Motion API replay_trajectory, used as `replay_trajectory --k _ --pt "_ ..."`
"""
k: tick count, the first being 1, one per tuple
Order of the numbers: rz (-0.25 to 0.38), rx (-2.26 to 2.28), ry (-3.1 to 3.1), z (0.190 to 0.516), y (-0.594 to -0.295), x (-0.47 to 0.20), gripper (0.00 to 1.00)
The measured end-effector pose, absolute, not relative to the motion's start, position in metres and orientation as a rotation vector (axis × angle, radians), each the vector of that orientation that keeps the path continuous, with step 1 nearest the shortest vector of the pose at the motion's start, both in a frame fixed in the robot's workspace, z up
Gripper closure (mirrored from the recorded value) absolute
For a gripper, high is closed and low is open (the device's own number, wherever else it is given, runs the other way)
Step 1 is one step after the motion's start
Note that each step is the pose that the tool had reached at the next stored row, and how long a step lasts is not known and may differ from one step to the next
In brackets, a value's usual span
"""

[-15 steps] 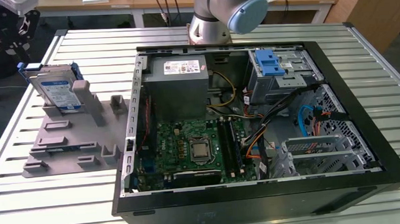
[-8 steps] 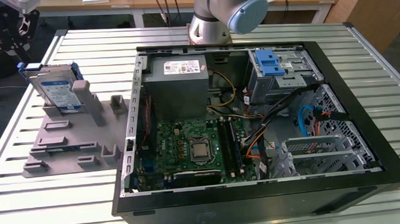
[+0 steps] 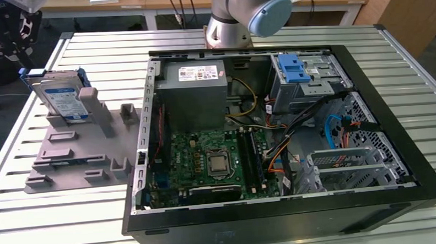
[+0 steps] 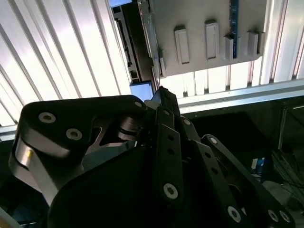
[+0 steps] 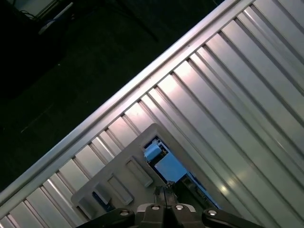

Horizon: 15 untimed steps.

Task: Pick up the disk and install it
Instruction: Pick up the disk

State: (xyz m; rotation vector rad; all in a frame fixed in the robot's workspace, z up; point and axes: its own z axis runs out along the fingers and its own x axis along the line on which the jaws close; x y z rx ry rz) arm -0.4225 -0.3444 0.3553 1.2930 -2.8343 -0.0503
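Fingers [image 4: 167,137] of my gripper [image 5: 165,191] are drawn together at the tips in both wrist views. Nothing is held between them.

Disk [image 3: 57,98]: it stands upright on edge at the far end of the grey fixture [image 3: 76,168]. Its label face is turned toward the exterior camera, and a blue frame runs around its edge. The fixture lies flat on the slatted table [image 3: 75,227], on the exterior view's left, just beside the open case [image 3: 281,221] and outside it.

In the first wrist view the disk [image 5: 168,168] appears from above as a blue patch at one end of the fixture [image 5: 102,175]. My fingertips hang over it. I judge that they are apart from it, with no contact.

Case: the lid is off, with the board and cabling exposed. A metal cage [image 3: 312,82] with a blue latch [image 3: 294,69] sits in the far corner, on the exterior view's right, well apart from the disk.

Arm [image 3: 232,16]: its lower column rises beyond the far edge of the case.

Status, as I judge it:
- Approach: the gripper is placed over the disk.
- Pickup: not yet done, since the disk rests in the fixture, ungripped.
- Installation: not yet done, since the disk is outside the case.
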Motion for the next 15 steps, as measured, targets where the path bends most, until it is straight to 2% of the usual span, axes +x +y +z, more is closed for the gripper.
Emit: replay_trajectory --k 15 --pt "-0.046 1.538 -2.707 0.3539 -0.3444 -0.4225 0.89"
